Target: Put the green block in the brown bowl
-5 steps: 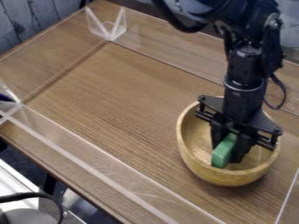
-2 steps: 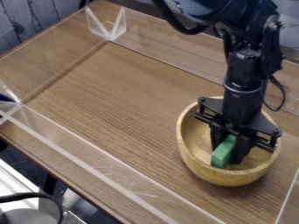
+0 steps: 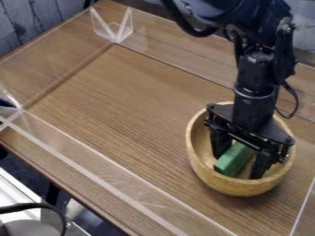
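The brown bowl point(image 3: 209, 172) sits on the wooden table at the lower right. Inside it lies the green block point(image 3: 231, 162), tilted on the bowl's floor. My gripper point(image 3: 246, 159) points straight down into the bowl with its black fingers point(image 3: 218, 146) spread wide on either side of the block. It is open, and the block rests free between the fingers, with a gap showing on each side. The block's upper end is partly hidden behind the gripper body.
Clear acrylic walls point(image 3: 74, 138) border the wooden tabletop point(image 3: 110, 101), with a clear corner bracket point(image 3: 120, 28) at the back. The bowl stands close to the right wall and the table's front edge.
The gripper's fingers have spread apart and let go of the green block, which now lies in the bowl. The arm itself has stayed in place.
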Controlling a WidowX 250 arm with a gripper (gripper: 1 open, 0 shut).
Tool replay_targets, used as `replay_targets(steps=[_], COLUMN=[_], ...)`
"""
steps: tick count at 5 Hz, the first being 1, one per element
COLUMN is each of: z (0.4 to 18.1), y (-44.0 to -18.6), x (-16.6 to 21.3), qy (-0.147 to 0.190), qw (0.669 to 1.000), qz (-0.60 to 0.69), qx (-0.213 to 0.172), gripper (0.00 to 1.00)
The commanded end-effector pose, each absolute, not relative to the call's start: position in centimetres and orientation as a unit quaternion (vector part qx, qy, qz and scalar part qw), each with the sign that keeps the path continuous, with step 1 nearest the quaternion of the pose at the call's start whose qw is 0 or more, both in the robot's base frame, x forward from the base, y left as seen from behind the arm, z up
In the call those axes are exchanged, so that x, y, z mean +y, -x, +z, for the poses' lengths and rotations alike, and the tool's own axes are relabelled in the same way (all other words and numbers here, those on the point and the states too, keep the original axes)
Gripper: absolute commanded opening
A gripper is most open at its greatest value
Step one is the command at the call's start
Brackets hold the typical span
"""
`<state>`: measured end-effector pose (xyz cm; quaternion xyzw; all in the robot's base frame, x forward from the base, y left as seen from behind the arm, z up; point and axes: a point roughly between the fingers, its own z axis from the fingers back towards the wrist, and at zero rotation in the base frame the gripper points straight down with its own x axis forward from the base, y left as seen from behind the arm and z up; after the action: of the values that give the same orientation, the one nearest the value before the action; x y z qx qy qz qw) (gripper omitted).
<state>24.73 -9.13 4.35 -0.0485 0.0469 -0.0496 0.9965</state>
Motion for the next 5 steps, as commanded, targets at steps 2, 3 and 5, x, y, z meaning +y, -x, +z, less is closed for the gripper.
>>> replay_targets(steps=[2, 3, 5], z=[6.44, 6.5, 7.04], y=[-25.83, -25.86, -26.05], x=[-9.02, -8.96, -8.86], qy=[0.055, 0.057, 0.062], qw=[0.997, 0.997, 0.997], qz=[-0.042, -0.04, -0.037], qx=[0.017, 0.015, 0.012], gripper=[1.0, 0.0, 0.0])
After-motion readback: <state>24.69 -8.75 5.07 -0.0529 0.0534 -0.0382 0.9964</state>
